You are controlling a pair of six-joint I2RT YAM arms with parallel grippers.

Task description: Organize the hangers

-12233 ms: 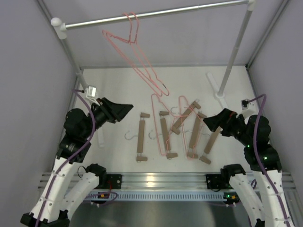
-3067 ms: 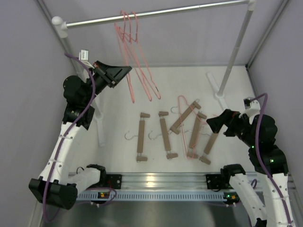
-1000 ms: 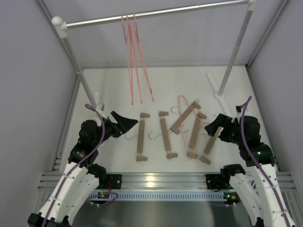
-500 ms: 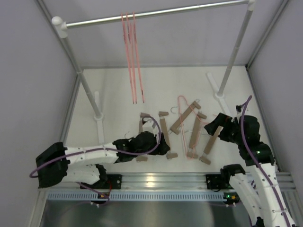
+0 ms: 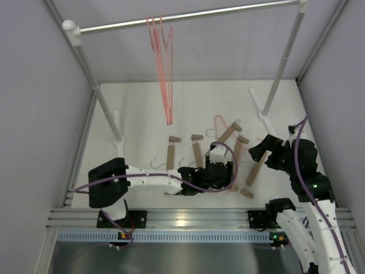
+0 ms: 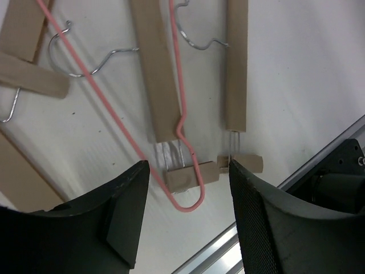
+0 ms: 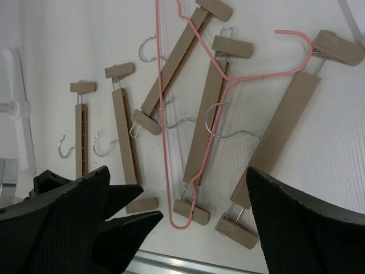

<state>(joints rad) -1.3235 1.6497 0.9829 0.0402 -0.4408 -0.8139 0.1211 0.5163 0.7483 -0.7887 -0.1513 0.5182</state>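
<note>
Three pink wire hangers (image 5: 162, 63) hang on the silver rail (image 5: 188, 15). One more pink hanger (image 7: 162, 114) lies on the table across several tan wooden clip hangers (image 7: 205, 128) (image 5: 170, 154). My left gripper (image 5: 225, 178) reaches low across the table. Its open fingers (image 6: 188, 165) stand on either side of that pink hanger's near looped corner (image 6: 185, 206), above it and apart from it. My right gripper (image 5: 259, 149) (image 7: 178, 171) hovers wide open over the right-hand wooden hangers, holding nothing.
The rail's white posts (image 5: 283, 60) (image 5: 94, 85) stand at the back right and left, with feet on the table. An aluminium rail (image 5: 182, 216) runs along the near edge, close to the pink hanger's corner. Grey walls close in on both sides.
My left arm swung from the table's left side across to the lying pink hanger, and its jaws widened. The hanging pink hangers swayed. The right arm barely moved.
</note>
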